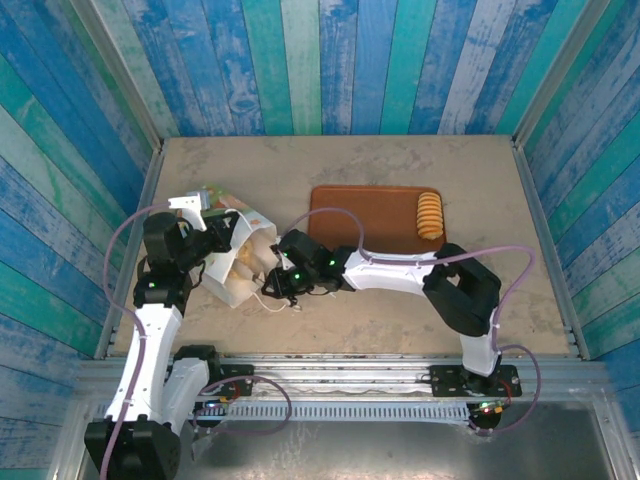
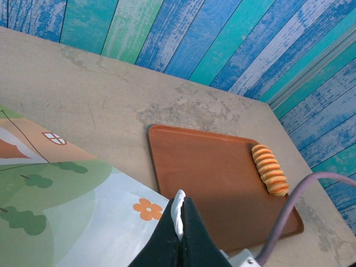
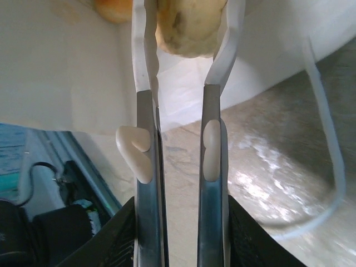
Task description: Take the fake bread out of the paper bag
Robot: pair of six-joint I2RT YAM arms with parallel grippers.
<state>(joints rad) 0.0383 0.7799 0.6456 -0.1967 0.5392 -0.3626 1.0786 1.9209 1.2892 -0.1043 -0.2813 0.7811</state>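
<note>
- Where the left arm rises from its base at the near-left corner, it folds at the elbow and leans forward, setting the left gripper (image 1: 222,232) at the upper edge of the white paper carrier bag (image 1: 226,282).
- Left wrist view, close up: black fingers (image 2: 164,243) pressed together on a white strip of the bag; rim or handle, cannot tell. The bag's wide printed side lies beneath, with green hills and an orange flower (image 2: 148,209).
- Bag lies on its side on the beige tabletop (image 1: 350,325), left of centre, mouth turned to the right. Small golden-brown toy bread pieces (image 1: 247,262) sit inside, near the mouth.
- At the bag's mouth sits the right gripper (image 1: 272,283), wrist low to the table.
- Right wrist view: long white-tipped fingers (image 3: 143,55) reach into the white interior, jaws closed against both sides of a pale golden toy bun (image 3: 189,28). A darker orange-brown piece (image 3: 114,8) sits just left of it. A white loop handle (image 3: 328,144) trails on the table at right.
- Flat brown rectangular tray (image 1: 365,215) lies right of the bag, toward the far side. One ridged striped orange roll (image 1: 430,215) rests at its right end.
- Right arm: base at near right, elbow raised and bent, forearm stretched leftward in front of the tray.
</note>
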